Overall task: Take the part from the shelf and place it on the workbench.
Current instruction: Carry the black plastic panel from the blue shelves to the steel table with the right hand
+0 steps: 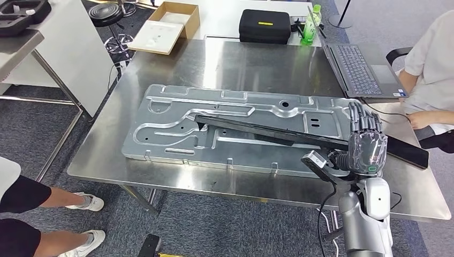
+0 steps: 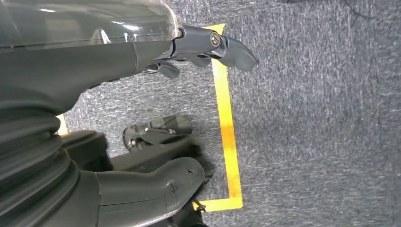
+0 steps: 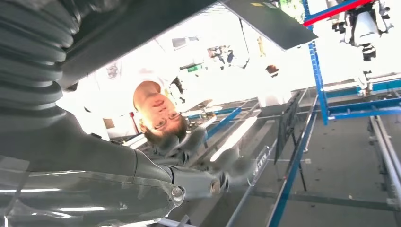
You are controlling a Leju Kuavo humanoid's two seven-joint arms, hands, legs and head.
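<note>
Looks like a workshop or robotics test lab to me; steel workbench [image 1: 176, 176] with a stamped metal panel [image 1: 225, 131] on it, laptop [image 1: 360, 68] off to the side, grey carpet [image 2: 312, 118] marked with yellow tape [image 2: 226, 118], blue racking [image 3: 321, 71] in the background

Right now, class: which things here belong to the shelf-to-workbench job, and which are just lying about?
Job:
long black part
right hand holding it
steel workbench
stamped metal panel beneath

Lying about:
laptop
black case
green bottle
cardboard box
stool
</note>
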